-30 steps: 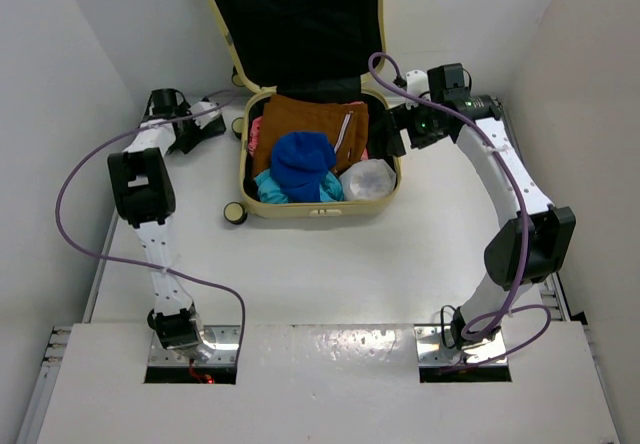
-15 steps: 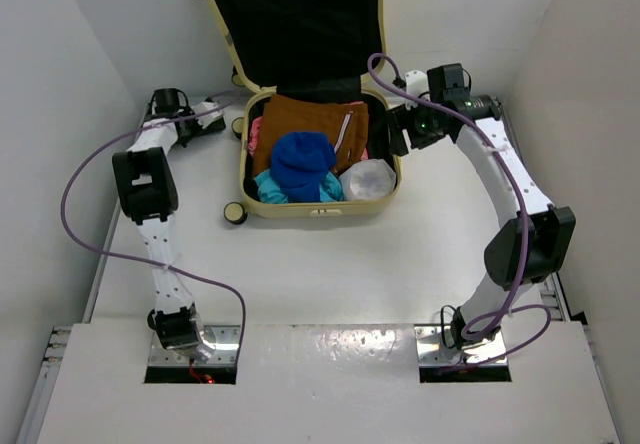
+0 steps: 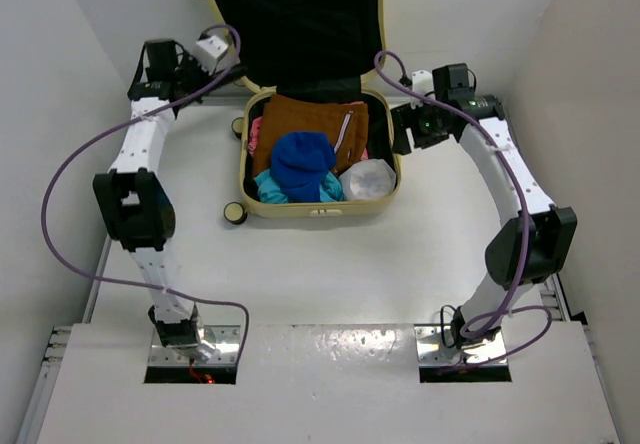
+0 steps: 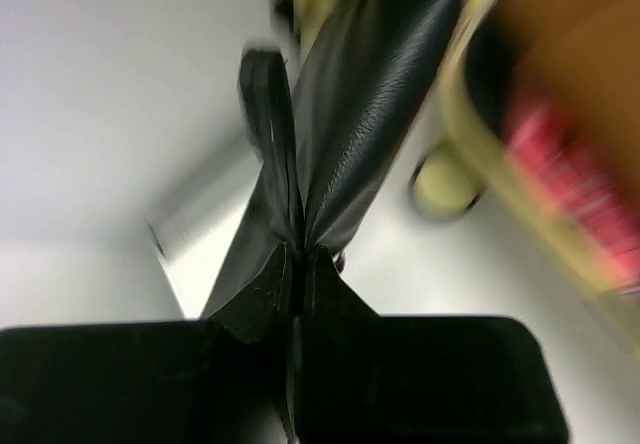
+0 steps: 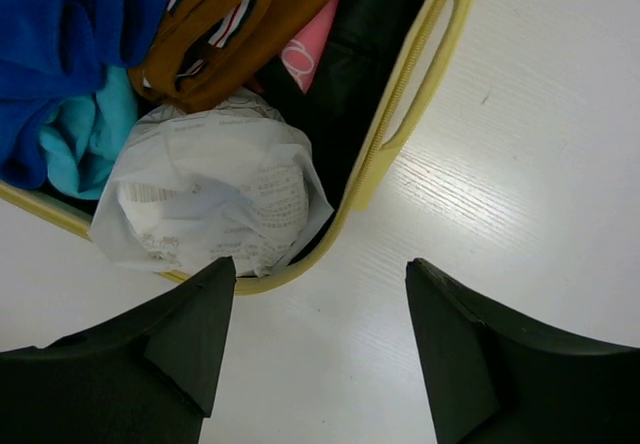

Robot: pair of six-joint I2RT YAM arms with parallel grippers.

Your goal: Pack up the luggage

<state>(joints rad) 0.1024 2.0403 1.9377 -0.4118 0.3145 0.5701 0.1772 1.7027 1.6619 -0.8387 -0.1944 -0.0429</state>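
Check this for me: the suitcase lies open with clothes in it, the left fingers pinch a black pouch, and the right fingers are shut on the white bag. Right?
Not the last part. The right wrist view shows the right gripper with fingers spread open, holding nothing; the white bag lies inside the luggage. The left gripper does pinch the black pouch.

Overhead, the lid of the luggage (image 3: pixel 320 211) runs past the picture's edge at 12 o'clock, so its far end is out of view. The left wrist view is heavily blurred: a black pouch (image 4: pixel 370 94) pinched in the left tool (image 4: pixel 298 264) leaves the frame at 1 o'clock, and a pink thing (image 4: pixel 565 164) at 3 o'clock cannot be identified. In the right wrist view, the spread fingers of the right tool (image 5: pixel 320 264) are cut off at 6 o'clock. A blue garment (image 5: pixel 60 24) is cropped at 10 o'clock.
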